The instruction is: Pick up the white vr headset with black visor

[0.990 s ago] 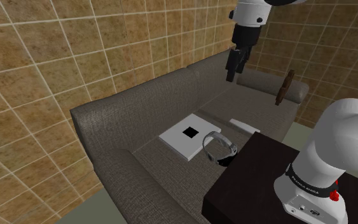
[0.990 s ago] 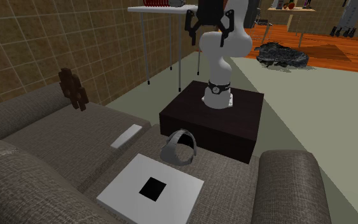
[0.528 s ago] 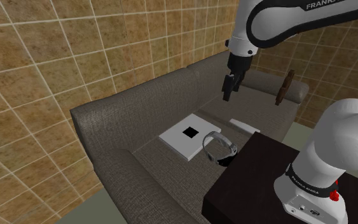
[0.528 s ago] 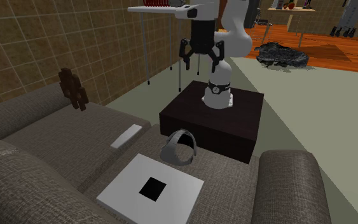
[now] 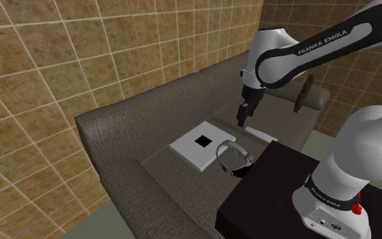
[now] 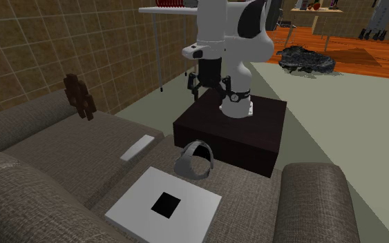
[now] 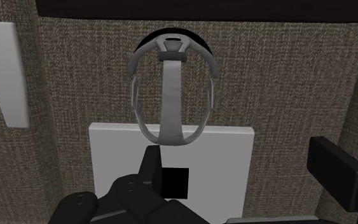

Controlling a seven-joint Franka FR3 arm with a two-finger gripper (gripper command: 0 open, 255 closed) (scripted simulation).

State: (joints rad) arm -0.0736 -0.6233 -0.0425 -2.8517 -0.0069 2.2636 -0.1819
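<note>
Two fingers [image 7: 151,167] standing wide apart, holding nothing; gripper [image 5: 240,121] hovering over sofa [image 5: 135,129]. Headset [image 7: 171,95] lying on seat between stand [image 6: 255,131] and white panel [image 7: 228,143]. Likely best: centring over middle strap, descending straight, closing across it without nudging panel.

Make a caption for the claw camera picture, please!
Open claw above the grey headset lying on the sofa seat, next to a flat white board with a black square.
</note>
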